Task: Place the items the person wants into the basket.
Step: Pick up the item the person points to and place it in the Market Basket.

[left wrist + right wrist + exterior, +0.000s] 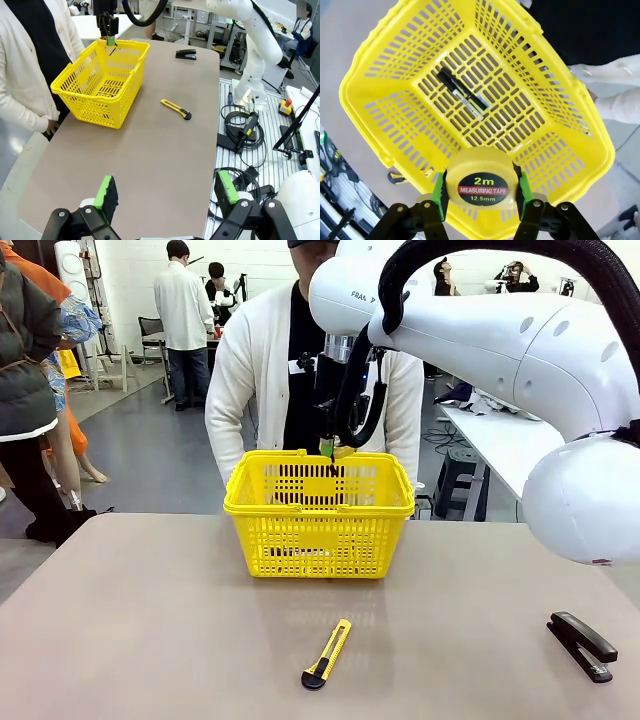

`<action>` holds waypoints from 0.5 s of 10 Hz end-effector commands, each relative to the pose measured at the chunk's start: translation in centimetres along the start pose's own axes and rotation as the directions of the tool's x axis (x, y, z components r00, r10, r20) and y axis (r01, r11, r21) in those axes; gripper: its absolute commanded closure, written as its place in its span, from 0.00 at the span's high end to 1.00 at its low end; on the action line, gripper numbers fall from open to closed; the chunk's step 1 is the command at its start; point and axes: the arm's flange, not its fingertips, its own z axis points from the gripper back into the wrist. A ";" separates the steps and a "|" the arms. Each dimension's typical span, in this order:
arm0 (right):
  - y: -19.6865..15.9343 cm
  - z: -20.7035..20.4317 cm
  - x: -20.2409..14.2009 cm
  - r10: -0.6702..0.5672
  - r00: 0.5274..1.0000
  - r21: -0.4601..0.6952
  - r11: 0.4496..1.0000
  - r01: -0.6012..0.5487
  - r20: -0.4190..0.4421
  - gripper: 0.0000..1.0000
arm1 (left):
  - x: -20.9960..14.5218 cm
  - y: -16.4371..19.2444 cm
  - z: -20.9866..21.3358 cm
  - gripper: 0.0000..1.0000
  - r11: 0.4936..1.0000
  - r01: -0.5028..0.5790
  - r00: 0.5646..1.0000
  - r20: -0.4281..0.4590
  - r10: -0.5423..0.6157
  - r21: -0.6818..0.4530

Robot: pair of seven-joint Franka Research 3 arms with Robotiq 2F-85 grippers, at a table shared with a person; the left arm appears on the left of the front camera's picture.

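On a matte grey-brown table (150, 630), yellow basket (318, 530), right jaws pinching tape measure (482, 185), left jaws spread, busy lab behind.

**Three cameras, all taking in the basket**

Front camera: fixed, low at the near table edge, facing across to the basket (318, 515) and the person (262, 370) behind it. Left wrist camera: well back from the basket, looking along the table (165, 150), basket far off. Right wrist camera: directly above the basket, looking straight down, close. All share the basket.
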 end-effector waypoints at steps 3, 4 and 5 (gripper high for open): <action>0.7 -1.7 -1.1 0.013 0.999 -0.007 1.000 -0.013 -0.034 0.64 | -0.1 0.0 0.2 1.00 1.000 0.019 1.000 0.015 -0.019 -0.001; 1.3 -3.1 -1.7 0.006 1.000 -0.014 1.000 -0.006 -0.015 0.64 | -0.1 0.0 0.2 1.00 1.000 0.019 1.000 0.015 -0.019 -0.001; 1.4 -4.2 -1.7 0.007 1.000 -0.023 1.000 -0.007 0.001 0.64 | -0.1 0.0 0.2 1.00 1.000 0.019 1.000 0.015 -0.019 -0.001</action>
